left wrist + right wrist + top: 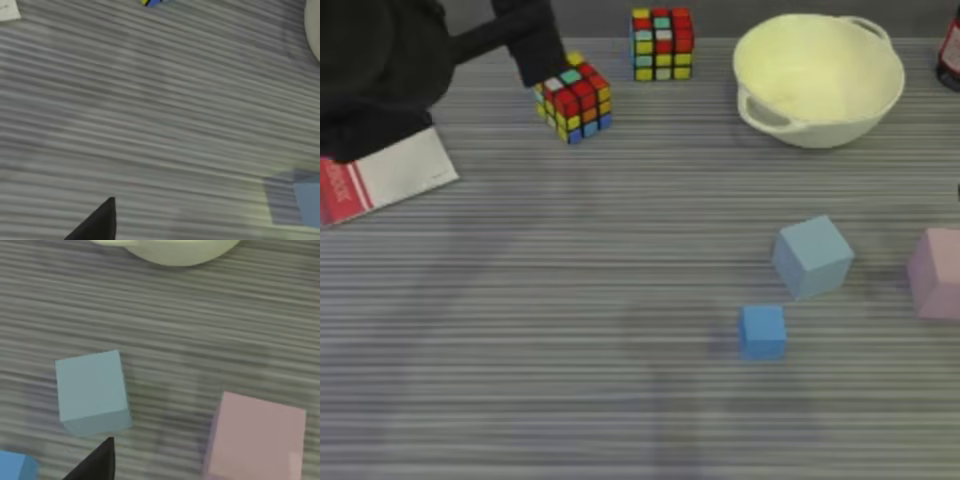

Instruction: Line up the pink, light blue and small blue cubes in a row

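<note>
Left gripper (535,45): dark, blocky, at the far left of the table, above and just beside a puzzle cube; whether its fingers are apart or together cannot be told. Only one dark finger tip (97,222) enters the left wrist view.

Right gripper: outside the top view; one dark finger tip (97,462) shows in the right wrist view, over the table close to the light blue cube; spread cannot be told.

Light blue cube (812,256): matte, plain, turned slightly askew, right of centre. Also seen at (92,390).

Small blue cube (762,331): matte, saturated blue, just nearer and left of the light blue one, apart from it.

Pink cube (935,272): matte, pale, at the right edge, partly cut off by the frame, right of the light blue cube with a gap between.

Bowl (880,95): cream, round, smooth, two loop handles, far right; nothing visible inside.

Puzzle cubes, two: multicoloured grid faces, one (575,100) turned at an angle, the other (662,44) square-on at the far edge.

Booklet (395,175): white with a red band, flat, far left.

Dark red object (950,50): far right edge, mostly cut off.

Table (570,330): grey, finely striped.
</note>
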Controlling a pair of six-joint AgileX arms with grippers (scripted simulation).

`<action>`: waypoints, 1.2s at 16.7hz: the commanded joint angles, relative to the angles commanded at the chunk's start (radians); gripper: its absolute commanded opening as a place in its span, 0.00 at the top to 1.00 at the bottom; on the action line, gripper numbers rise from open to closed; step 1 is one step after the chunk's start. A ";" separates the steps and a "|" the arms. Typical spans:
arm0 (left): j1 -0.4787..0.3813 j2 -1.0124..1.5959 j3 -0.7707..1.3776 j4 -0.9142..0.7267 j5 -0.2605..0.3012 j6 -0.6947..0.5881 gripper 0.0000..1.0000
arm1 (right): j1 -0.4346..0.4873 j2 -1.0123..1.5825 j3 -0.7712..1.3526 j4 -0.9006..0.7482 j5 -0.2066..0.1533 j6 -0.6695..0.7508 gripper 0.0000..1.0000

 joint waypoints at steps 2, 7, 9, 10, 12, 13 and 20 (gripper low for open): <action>0.086 -0.237 -0.237 0.128 0.000 0.084 0.00 | 0.035 0.216 0.158 -0.114 0.001 0.002 0.00; 0.272 -0.766 -0.785 0.438 0.006 0.316 0.00 | 0.116 0.687 0.511 -0.370 0.001 0.006 0.00; 0.332 -0.941 -0.963 0.552 0.012 0.408 0.00 | 0.145 0.835 0.637 -0.458 0.001 0.008 0.00; 0.358 -1.020 -1.042 0.606 0.015 0.452 0.00 | 0.157 0.898 0.693 -0.495 0.001 0.009 0.00; 0.404 -1.160 -1.178 0.705 0.023 0.532 0.00 | 0.179 1.007 0.796 -0.558 0.001 0.010 0.00; 0.423 -1.222 -1.236 0.749 0.026 0.566 0.00 | 0.189 1.058 0.845 -0.586 0.001 0.011 0.00; 0.476 -1.402 -1.400 0.880 0.037 0.671 0.00 | 0.216 1.195 0.978 -0.659 0.002 0.013 0.00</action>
